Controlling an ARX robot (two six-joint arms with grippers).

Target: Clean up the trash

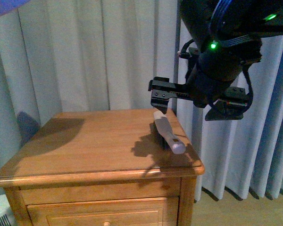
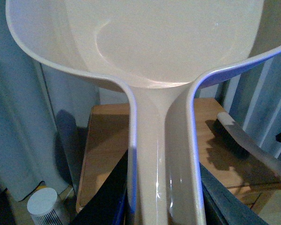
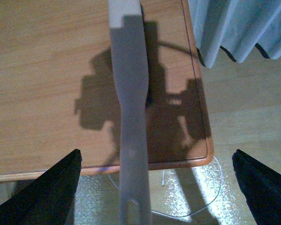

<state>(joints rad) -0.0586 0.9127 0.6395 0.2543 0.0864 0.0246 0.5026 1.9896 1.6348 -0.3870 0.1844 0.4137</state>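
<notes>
Right gripper hangs spread wide above the brush; left gripper clasps the dustpan handle; trash unseen.

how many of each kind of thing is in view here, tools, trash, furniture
dustpan: 1
brush: 1
wooden cabinet: 1
white cylinder on the floor: 1
trash wad: 0 in view
total: 4

The dustpan mostly hides the left fingers; frame edges crop the brush.
</notes>
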